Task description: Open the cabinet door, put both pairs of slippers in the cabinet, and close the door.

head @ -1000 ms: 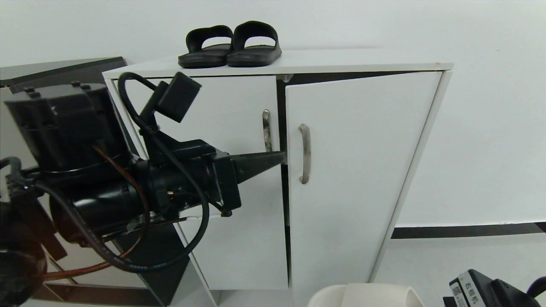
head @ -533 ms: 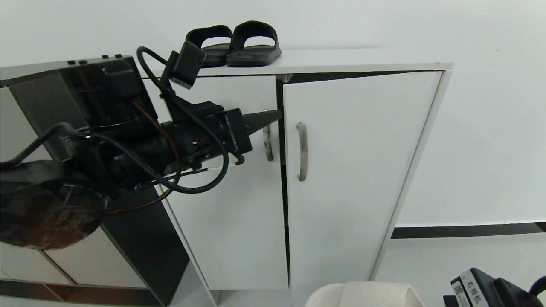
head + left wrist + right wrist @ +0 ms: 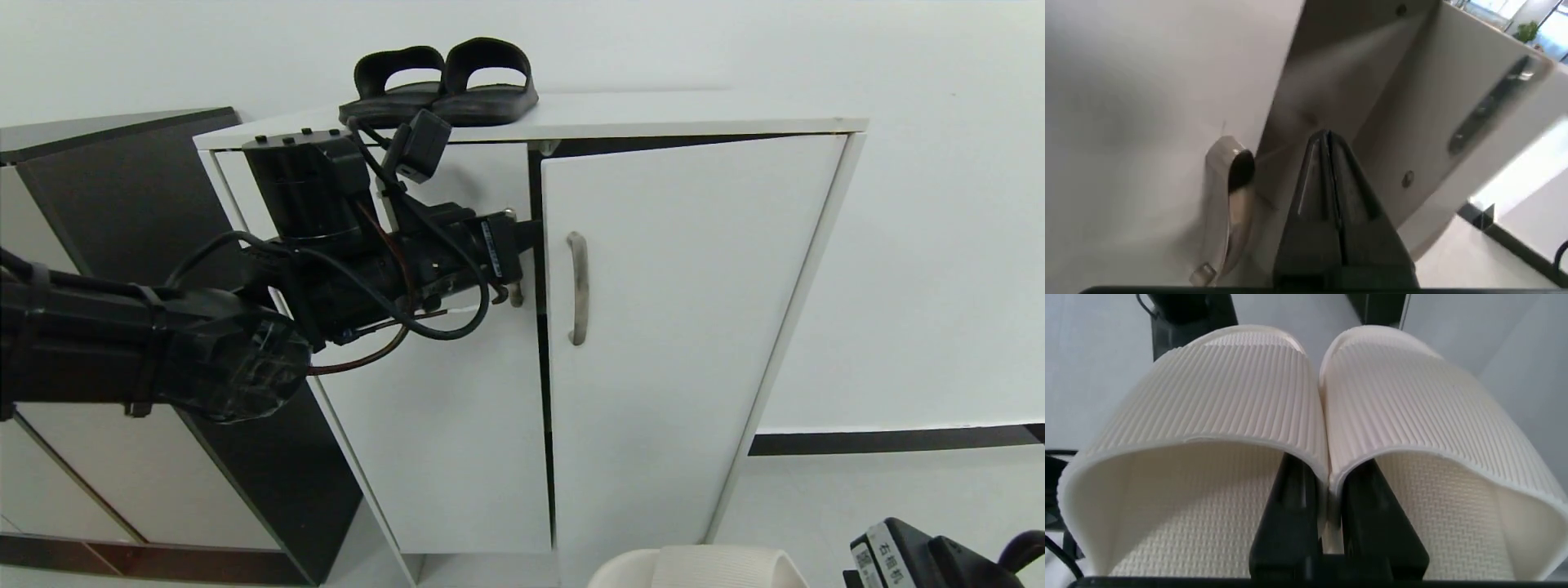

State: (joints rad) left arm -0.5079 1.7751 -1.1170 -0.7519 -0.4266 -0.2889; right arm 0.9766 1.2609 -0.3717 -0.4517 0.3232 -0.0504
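Note:
A white cabinet [image 3: 694, 124] has two doors. Its right door [image 3: 694, 327] stands slightly ajar, and the left door [image 3: 441, 408] is flush. My left gripper [image 3: 529, 233] is shut, its joined fingertips [image 3: 1327, 143] pushed into the gap between the doors at upper handle height, beside the left door's handle [image 3: 1226, 204]. A black pair of slippers [image 3: 445, 82] rests on the cabinet top. A cream pair of slippers [image 3: 1315, 416] hangs low in front of the cabinet, with my right gripper [image 3: 1327, 518] shut on the adjoining straps; the cream pair [image 3: 702, 567] also shows in the head view.
A dark cabinet [image 3: 122, 188] stands against the white cabinet's left side. The right door's metal handle [image 3: 577, 286] is just right of the gap. Open floor [image 3: 857, 506] and a black baseboard [image 3: 898, 441] lie to the right.
My left arm rose from mid-handle height and stretched forward, driving its shut fingertips deeper into the gap between the doors. The right arm and cream slippers stayed put.

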